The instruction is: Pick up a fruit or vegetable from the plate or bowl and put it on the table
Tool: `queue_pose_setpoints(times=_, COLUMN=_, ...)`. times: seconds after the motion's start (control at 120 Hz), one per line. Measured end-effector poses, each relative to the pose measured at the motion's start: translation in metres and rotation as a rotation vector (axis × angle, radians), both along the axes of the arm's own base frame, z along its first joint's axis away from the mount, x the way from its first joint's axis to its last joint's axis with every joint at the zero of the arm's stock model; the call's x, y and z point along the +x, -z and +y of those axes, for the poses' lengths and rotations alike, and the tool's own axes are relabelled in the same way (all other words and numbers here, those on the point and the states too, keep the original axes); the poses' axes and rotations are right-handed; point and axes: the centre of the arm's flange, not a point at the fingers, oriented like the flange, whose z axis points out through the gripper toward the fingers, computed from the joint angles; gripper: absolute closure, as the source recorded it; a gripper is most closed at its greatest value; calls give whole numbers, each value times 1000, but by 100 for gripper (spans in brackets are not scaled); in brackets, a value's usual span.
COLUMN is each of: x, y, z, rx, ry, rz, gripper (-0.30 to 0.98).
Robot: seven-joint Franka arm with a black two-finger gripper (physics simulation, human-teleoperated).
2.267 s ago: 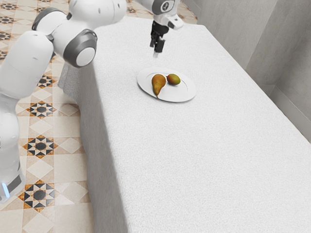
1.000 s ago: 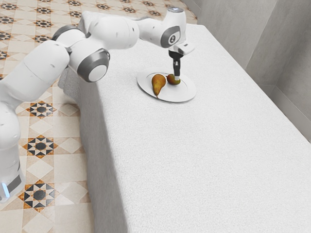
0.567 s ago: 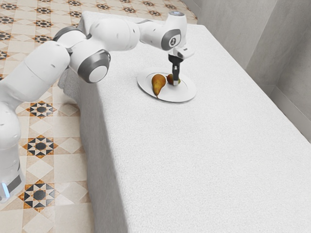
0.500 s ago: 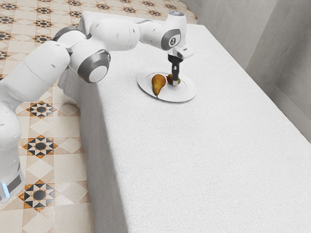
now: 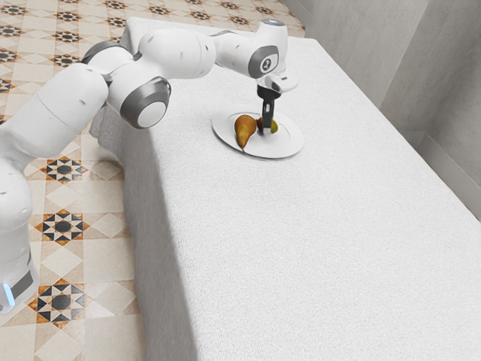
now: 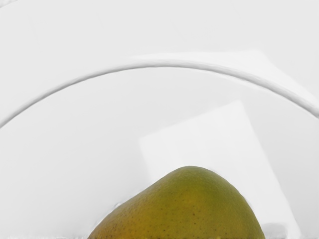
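On the plate (image 5: 287, 144): one pear (image 5: 245, 126), one mango (image 6: 187, 209), seemingly. Low over it: your gripper (image 5: 267, 132), opening and hold impossible to tell.

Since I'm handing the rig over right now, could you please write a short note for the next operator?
Gripper: the gripper is down at the rounder green-brown fruit; whether it has a hold, I can't tell.
Things: that fruit and the pear are side by side on the white plate, on the cloth-covered table.
Done: the gripper is in place at a fruit; neither fruit is on the tablecloth.
Left: confirm the hold, lift the fruit clear of the plate, set it on the table, release.
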Motion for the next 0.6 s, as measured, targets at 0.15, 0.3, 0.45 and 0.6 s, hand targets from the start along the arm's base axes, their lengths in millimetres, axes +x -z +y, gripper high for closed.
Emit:
queue_pose_setpoints(times=0.15, x=-2, y=1, z=3, rx=9, ry=0, rz=6, gripper=40)
queue_pose_setpoints(times=0.3, x=-2, y=1, z=6, rx=17, ry=-2, rz=6, gripper=40)
queue_pose_setpoints(times=0.45, x=0, y=-8, z=6, rx=31, ry=0, rz=-17, gripper=42)
queue_pose_setpoints(times=0.6, x=5, y=-28, z=5, rx=59, ry=3, rz=-63, gripper=43)
